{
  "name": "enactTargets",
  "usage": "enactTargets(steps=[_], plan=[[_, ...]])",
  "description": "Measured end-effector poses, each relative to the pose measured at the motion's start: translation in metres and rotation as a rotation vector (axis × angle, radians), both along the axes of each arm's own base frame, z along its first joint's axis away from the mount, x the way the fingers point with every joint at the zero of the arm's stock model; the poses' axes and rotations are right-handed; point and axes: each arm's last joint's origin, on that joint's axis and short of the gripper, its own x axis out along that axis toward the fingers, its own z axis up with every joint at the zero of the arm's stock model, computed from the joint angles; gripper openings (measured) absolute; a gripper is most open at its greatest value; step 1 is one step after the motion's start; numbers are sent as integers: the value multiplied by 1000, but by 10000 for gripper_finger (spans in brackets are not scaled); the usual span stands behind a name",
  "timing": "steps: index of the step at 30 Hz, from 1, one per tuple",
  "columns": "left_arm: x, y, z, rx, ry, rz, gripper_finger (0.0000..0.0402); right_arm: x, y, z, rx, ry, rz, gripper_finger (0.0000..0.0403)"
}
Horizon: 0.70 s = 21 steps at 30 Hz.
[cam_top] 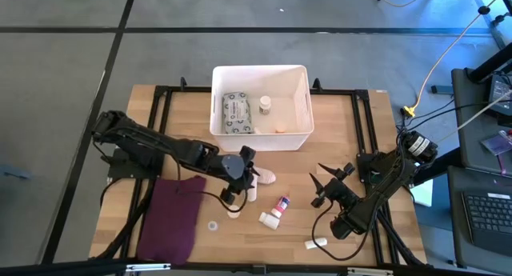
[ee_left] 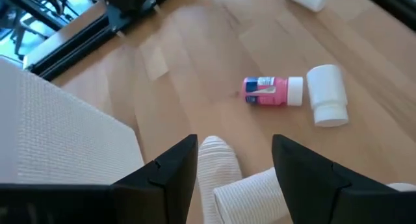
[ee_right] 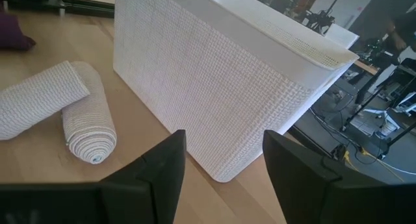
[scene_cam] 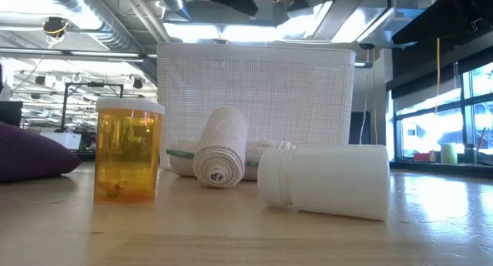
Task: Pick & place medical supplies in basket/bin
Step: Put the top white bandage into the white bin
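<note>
pink bottle (ee_left: 266, 93) label unreadable – bandage roll (ee_left: 250, 197) cropped

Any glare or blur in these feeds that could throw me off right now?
Low view: ceiling lights and windows blow out behind the white tub; the amber bottle glows backlit, and the tabletop nearest the camera is blurred. High view: evenly lit, soft shadows under both arms. Left wrist view: bandage rolls between the fingers look soft. Right wrist view: sharp, no glare.
</note>
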Motion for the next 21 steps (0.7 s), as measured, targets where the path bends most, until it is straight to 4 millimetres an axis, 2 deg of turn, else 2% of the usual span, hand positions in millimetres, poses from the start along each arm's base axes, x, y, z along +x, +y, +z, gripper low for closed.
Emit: enactTargets(steps=[5, 15, 21], plan=[[1, 0, 3, 49, -34, -50, 191, 0, 0, 0, 0, 0, 0, 207], [-1, 0, 0, 44, 6, -39, 192, 0, 0, 0, 0, 0, 0, 207], [-5, 1, -4, 67, 57, -50, 226, 0, 0, 0, 0, 0, 0, 207]])
